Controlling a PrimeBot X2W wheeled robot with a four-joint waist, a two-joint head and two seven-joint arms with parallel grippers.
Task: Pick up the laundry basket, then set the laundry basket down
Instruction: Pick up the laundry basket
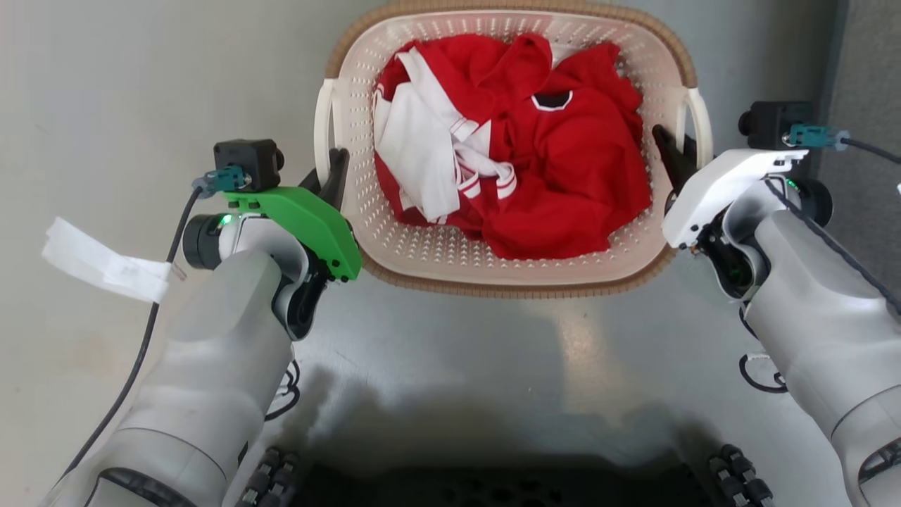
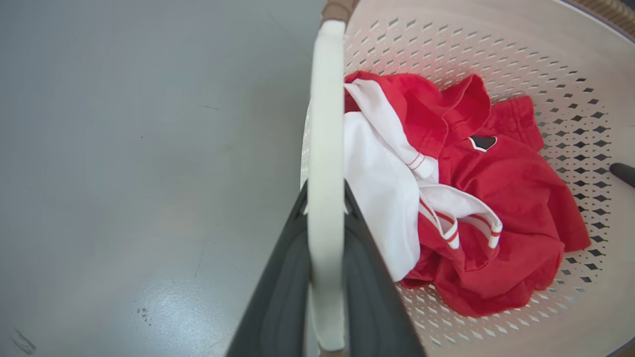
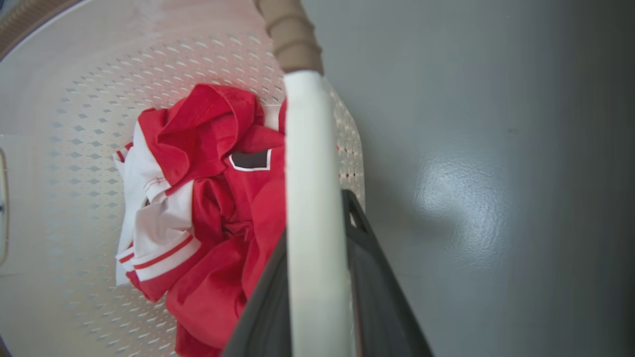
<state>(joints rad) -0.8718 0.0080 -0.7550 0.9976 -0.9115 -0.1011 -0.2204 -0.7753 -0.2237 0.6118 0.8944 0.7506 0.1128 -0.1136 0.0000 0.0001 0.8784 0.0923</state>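
The laundry basket (image 1: 429, 246), cream perforated plastic with a brown woven rim, sits ahead between my arms and holds red and white clothes (image 1: 563, 176). My left gripper (image 1: 336, 172) is shut on the basket's white left handle (image 2: 325, 124), one dark finger on each side of the bar (image 2: 367, 277). On the opposite side my right gripper (image 1: 672, 155) is shut on the white right handle (image 3: 310, 173) in the same way. I cannot tell whether the basket rests on the floor or hangs above it.
Grey glossy floor (image 1: 493, 366) surrounds the basket. A white paper tag (image 1: 98, 264) hangs off my left arm's cable. A darker strip (image 1: 866, 70) runs along the far right. My own dark base (image 1: 493, 486) lies at the bottom edge.
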